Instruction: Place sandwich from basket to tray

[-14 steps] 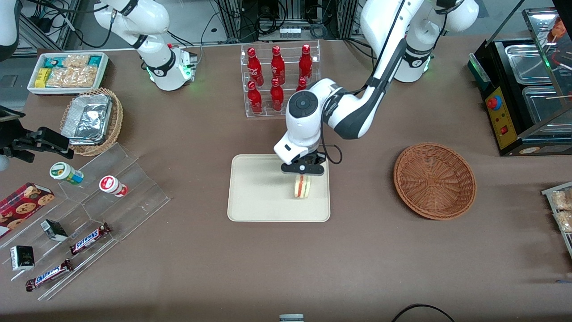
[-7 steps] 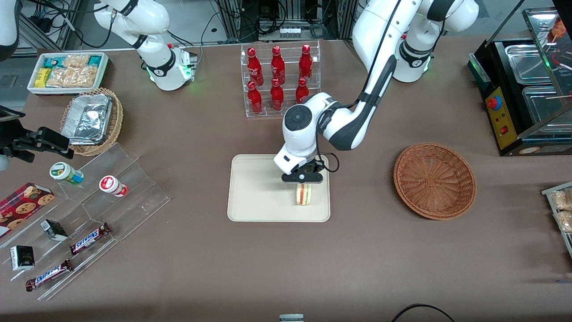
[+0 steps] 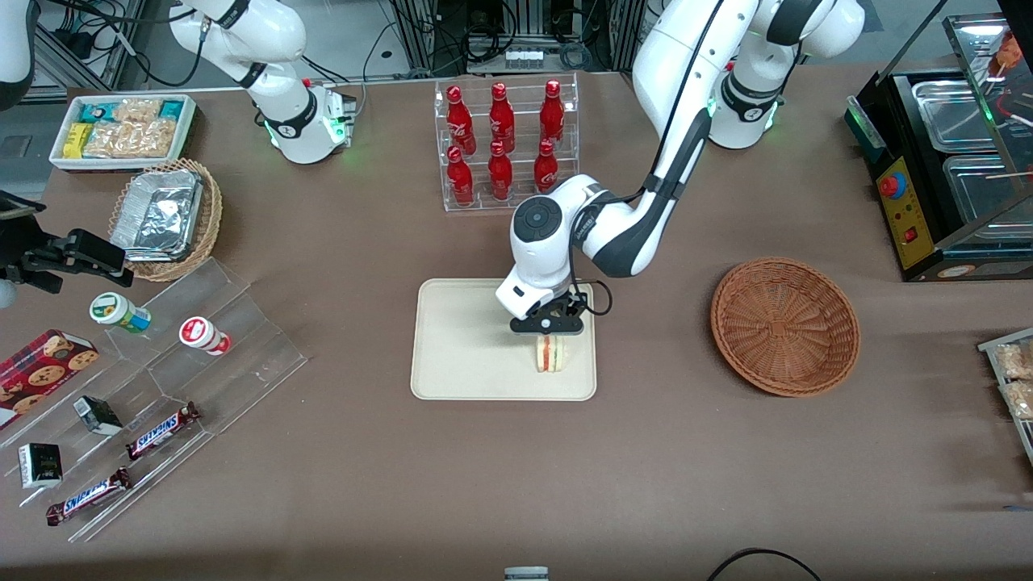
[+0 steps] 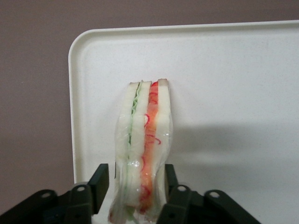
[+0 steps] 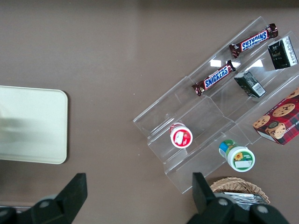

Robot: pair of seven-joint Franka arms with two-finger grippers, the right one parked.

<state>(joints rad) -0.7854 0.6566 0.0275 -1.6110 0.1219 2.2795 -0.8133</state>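
Note:
The sandwich (image 3: 551, 355), a wrapped wedge with red and green filling, stands on its edge on the cream tray (image 3: 460, 347), at the tray's end nearer the basket. My gripper (image 3: 549, 332) hangs straight over it, about half open. In the left wrist view the sandwich (image 4: 142, 140) rises between the black fingers (image 4: 100, 179): one finger shows a thin strip of tray (image 4: 233, 84) beside the wrap, the other lies close against it. The reddish-brown basket (image 3: 784, 325) sits toward the working arm's end of the table, with nothing in it.
A clear rack of red bottles (image 3: 502, 145) stands just farther from the camera than the tray. A clear stepped stand with snack bars and cups (image 3: 161, 379), a foil-tray basket (image 3: 165, 216) and a white snack bin (image 3: 121, 129) lie toward the parked arm's end.
My gripper came down with the sandwich, a little nearer the camera, until the wedge reached the tray surface. The arm's elbow shifted slightly.

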